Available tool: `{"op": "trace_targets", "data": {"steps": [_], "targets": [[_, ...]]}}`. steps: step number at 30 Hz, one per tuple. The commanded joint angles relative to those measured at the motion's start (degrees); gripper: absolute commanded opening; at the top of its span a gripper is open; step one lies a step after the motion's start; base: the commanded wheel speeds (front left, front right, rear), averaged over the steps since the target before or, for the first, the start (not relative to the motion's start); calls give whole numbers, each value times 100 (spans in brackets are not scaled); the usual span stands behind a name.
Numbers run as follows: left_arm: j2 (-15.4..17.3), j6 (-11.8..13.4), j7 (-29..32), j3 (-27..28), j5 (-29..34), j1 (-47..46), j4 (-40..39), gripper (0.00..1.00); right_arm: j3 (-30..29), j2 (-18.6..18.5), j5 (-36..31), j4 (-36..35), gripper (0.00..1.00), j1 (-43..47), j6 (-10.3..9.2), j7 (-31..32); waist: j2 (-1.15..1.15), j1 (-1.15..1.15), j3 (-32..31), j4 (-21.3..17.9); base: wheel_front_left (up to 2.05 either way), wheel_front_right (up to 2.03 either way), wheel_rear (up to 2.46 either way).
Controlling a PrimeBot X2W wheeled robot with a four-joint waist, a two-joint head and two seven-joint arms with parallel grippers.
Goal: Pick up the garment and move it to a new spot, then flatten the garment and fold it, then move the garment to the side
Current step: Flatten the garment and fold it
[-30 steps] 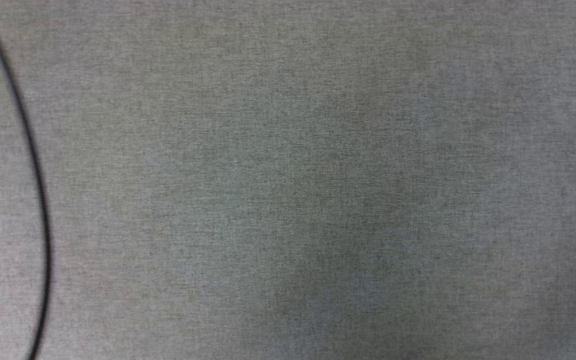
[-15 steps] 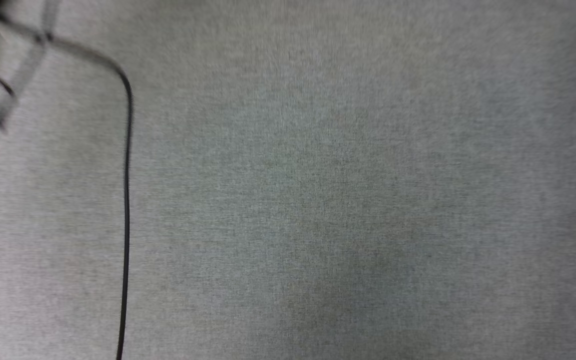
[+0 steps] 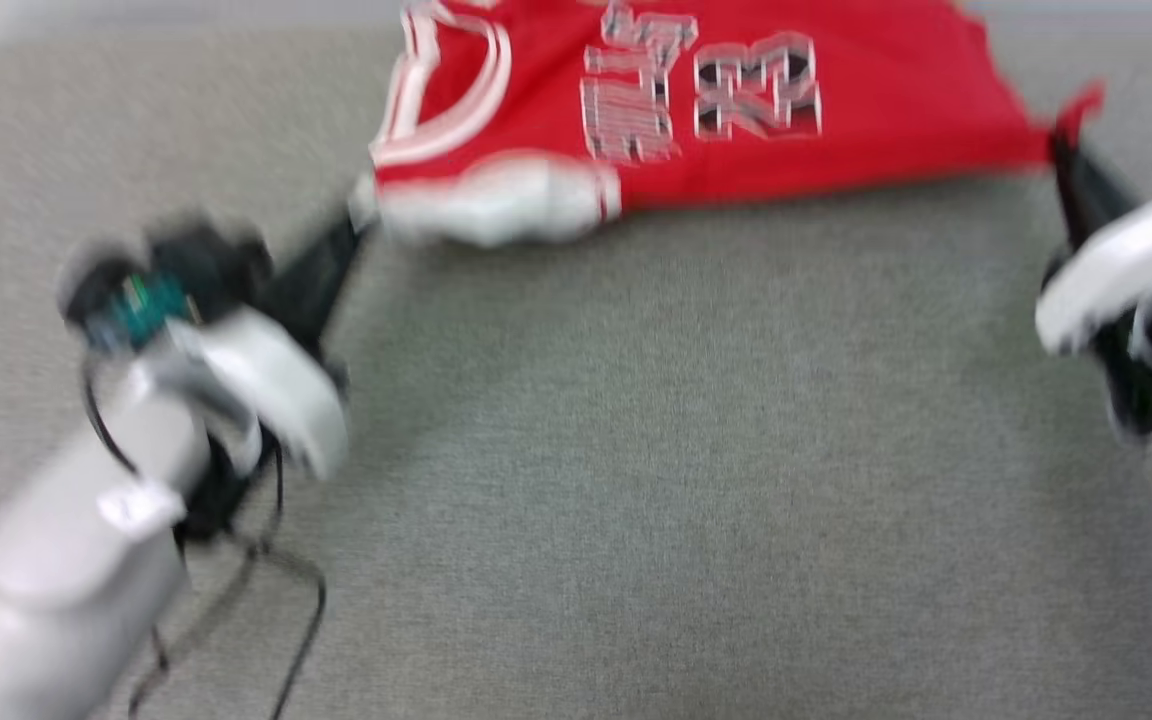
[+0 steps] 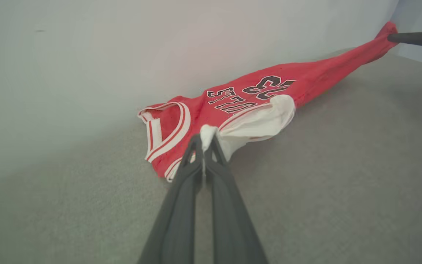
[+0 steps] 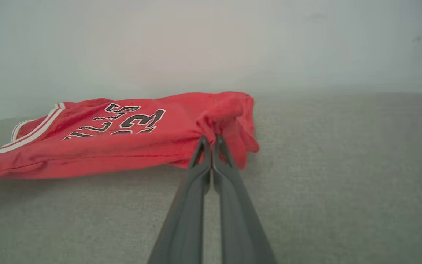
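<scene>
The head view having newly swung onto it, the garment (image 3: 736,130) is seen stretched, sleeve (image 4: 258,123) clamped between left gripper (image 4: 206,141) fingers, hem (image 5: 229,110) between right gripper (image 5: 211,141) fingers: spreading judged underway.

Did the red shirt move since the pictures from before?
Cannot tell. The head camera itself swung, so the red shirt coming into view proves nothing, and the plain grey surface gives no fixed mark to judge against.

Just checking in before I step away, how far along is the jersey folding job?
Picked up: the left claw pinches a white sleeve, the right claw a red corner of the garment, stretched between them along the grey surface. Flattening, folding and moving aside remain.
</scene>
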Motion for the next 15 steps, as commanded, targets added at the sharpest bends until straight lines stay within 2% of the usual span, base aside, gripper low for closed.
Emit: {"op": "trace_targets", "data": {"steps": [1, 9, 15], "targets": [[69, 59, 71, -106, -85, 412, -164, 0, 25, -74, 169, -53, 0, 357, -6, 95, 0, 2, -423, 70, 0, 0, 0], [433, 392, 350, -453, -534, 2052, -969, 0, 221, -302, 734, -347, 0, 1713, -7, 506, 0, 2, -1164, 120, 0, 0, 0], [701, 598, 511, -655, -771, 2891, -1557, 0, 312, -561, 1068, -552, 0, 2539, -7, 842, 0, 2, -1620, 210, 0, 0, 0]]}}
